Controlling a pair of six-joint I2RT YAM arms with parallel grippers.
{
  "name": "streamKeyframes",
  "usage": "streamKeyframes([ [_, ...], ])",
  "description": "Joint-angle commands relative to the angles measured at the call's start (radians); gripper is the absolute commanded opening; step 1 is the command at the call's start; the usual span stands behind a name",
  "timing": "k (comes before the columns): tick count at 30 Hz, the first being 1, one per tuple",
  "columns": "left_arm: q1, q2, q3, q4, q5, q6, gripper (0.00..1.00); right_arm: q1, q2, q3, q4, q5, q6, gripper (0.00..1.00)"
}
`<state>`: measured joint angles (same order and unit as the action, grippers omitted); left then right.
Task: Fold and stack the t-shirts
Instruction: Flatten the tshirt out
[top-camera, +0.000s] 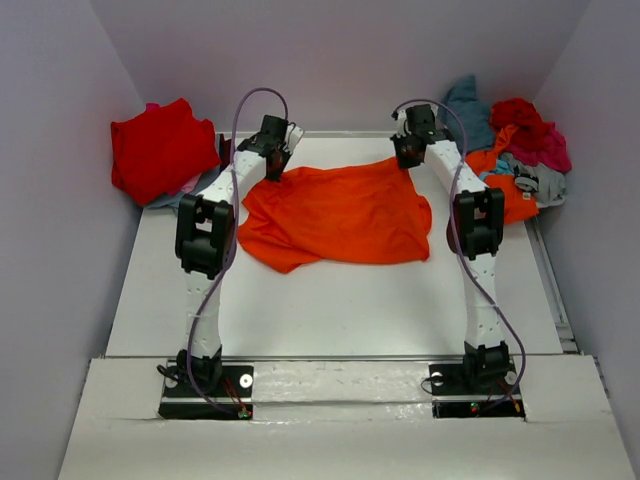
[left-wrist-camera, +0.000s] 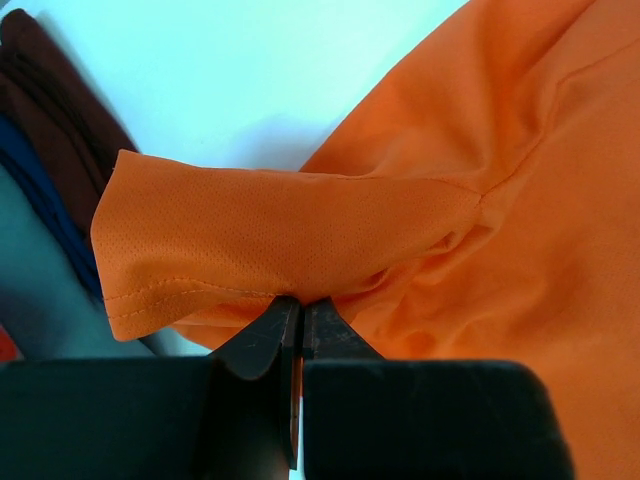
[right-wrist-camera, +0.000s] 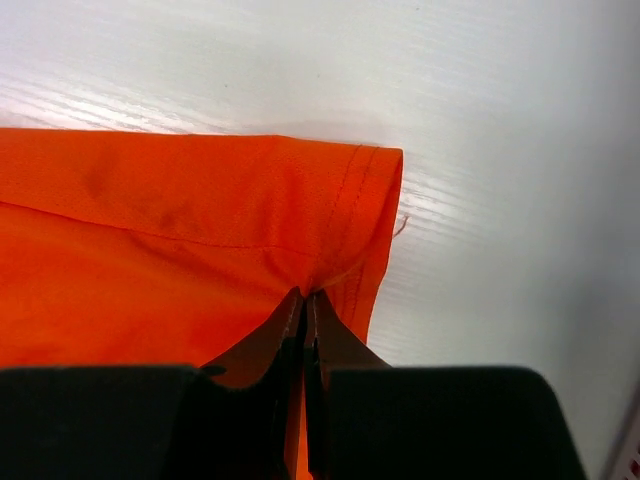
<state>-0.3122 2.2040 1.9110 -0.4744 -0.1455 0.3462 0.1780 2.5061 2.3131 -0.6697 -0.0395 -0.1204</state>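
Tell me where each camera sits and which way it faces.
Top: high behind the robot, looking down on the table; left arm and right arm show.
Left wrist: looks along the left gripper, shut on the orange t-shirt; only that gripper shows.
Right wrist: looks along the right gripper, shut on a hemmed edge; only that gripper shows.
Shared: all three see the orange t-shirt.

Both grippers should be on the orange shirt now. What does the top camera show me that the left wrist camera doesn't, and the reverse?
Only the top view: the whole orange t-shirt spread out, the right gripper at its far right corner, a red t-shirt far left, and a heap of shirts far right. Only the left wrist view: the left gripper close up, shut on a fold of the sleeve, hem stitching visible. Both: the orange cloth and the white table.
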Motion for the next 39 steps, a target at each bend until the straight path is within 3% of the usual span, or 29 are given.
streamKeyframes([
  [1, 0.005, -0.127, -0.006, 0.026, -0.054, 0.002, 0.06, 0.002, -0.159, -0.026, -0.005, 0.076, -0.028, 0.07],
  [16, 0.015, -0.358, -0.078, -0.001, -0.105, 0.028, 0.06, 0.002, -0.434, -0.197, -0.07, 0.119, -0.051, 0.07],
  [22, 0.015, -0.499, -0.21, -0.02, -0.103, 0.031, 0.06, 0.002, -0.598, -0.365, -0.057, 0.124, -0.071, 0.07],
  [32, 0.015, -0.806, -0.443, -0.02, -0.108, 0.06, 0.06, 0.002, -0.875, -0.511, -0.106, 0.099, -0.102, 0.07],
  [39, 0.015, -0.947, -0.524, -0.052, -0.082, 0.079, 0.06, 0.002, -1.05, -0.636, -0.11, 0.047, -0.154, 0.07],
])
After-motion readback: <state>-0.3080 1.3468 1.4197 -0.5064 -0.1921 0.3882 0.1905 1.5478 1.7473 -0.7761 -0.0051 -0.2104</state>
